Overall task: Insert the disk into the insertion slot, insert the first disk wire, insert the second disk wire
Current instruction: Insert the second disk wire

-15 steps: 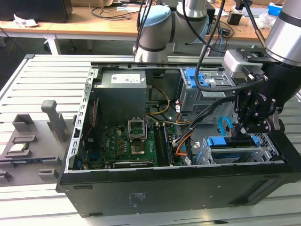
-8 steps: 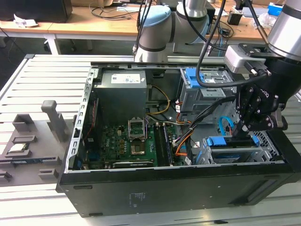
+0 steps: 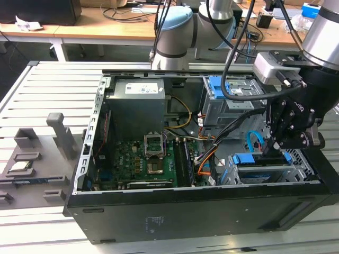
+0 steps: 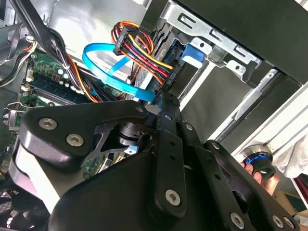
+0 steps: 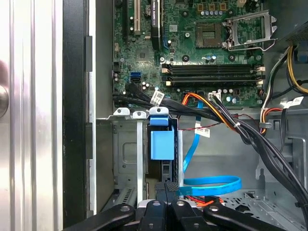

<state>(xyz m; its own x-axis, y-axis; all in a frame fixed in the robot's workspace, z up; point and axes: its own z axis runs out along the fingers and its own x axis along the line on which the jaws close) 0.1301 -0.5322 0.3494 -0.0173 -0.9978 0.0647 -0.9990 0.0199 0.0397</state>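
Item: open computer case on a slatted worktop, one arm at work. Disk: blue-framed, seated in the grey slot at the case's near corner on the exterior view's right. Gripper: down at the disk's rear edge; finger spacing cannot be told. Red-orange-black wire bundle: plug at the disk's back, apparently mated. Blue flat cable: looped beside it, its end under the gripper. Risks, as judged: a tilted plug jamming or bending its socket; the loop snagging on the gripper; a half-seated plug working loose.
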